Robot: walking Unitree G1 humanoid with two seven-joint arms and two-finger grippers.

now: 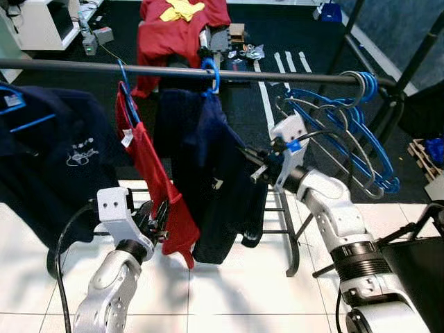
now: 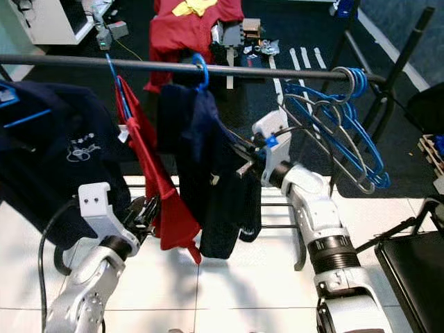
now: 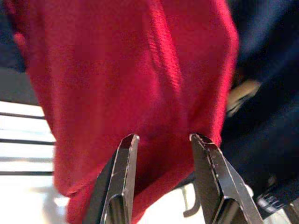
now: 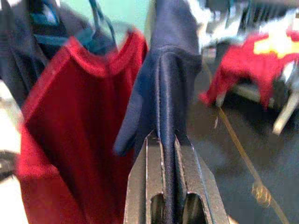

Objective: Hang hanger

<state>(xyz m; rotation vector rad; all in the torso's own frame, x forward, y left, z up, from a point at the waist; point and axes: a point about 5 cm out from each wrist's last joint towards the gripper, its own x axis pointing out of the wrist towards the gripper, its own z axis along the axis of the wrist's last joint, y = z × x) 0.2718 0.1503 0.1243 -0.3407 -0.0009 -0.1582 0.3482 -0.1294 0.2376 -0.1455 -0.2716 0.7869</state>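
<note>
The dark navy garment (image 1: 211, 180) on its blue plastic hanger (image 1: 210, 75) already hooks the dark metal rail (image 1: 277, 75); the right gripper (image 4: 169, 140), clamped on its fabric, should release gently, while the open left gripper (image 3: 161, 140) is near the red shirt (image 1: 149, 173).

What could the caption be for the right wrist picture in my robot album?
Right gripper fingers pinch a fold of the navy shirt, hanging beside the red shirt.
</note>
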